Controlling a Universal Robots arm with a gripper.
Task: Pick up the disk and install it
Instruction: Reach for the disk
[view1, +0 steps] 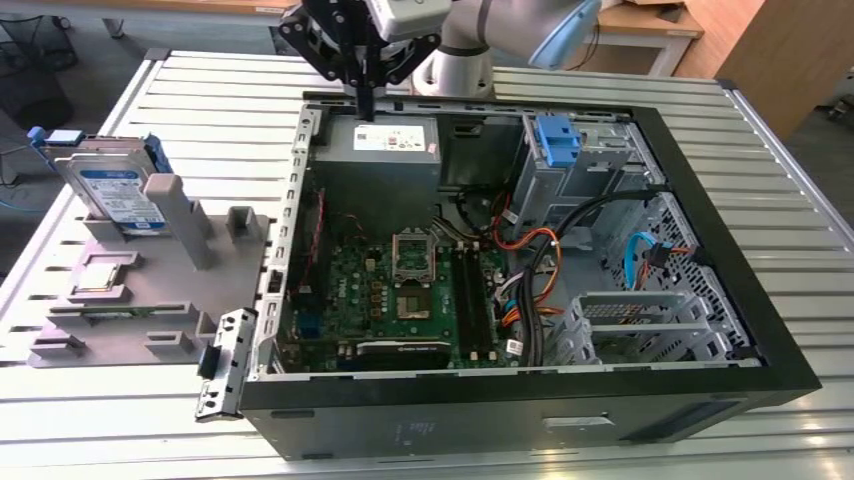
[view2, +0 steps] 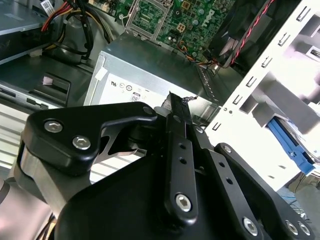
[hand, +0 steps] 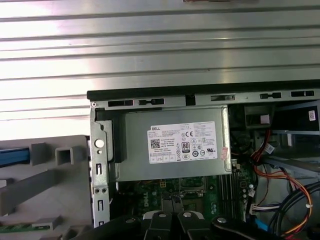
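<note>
- Black gripper (view1: 363, 110): its fingers (view2: 179, 130) look pressed together with nothing between them. It hangs tip-down just above the grey power-supply box (view1: 380, 140), close to one wall of the open computer case (view1: 467, 425).
- Well apart from the gripper, toward the exterior view's left, you'll find the disk (view1: 118, 193). It stands on edge in a grey fixture (view1: 134, 300) outside the case, silver with blue rails, and nothing touches it.
- Just ahead of the fingertips, the first wrist view shows you the box's white sticker (hand: 182, 142).
- Beyond the box from the gripper lies the green motherboard (view1: 400, 290).
- Off to the gripper's side, toward the exterior view's right, a blue caddy (view1: 554, 140) sits in the drive cage.
</note>
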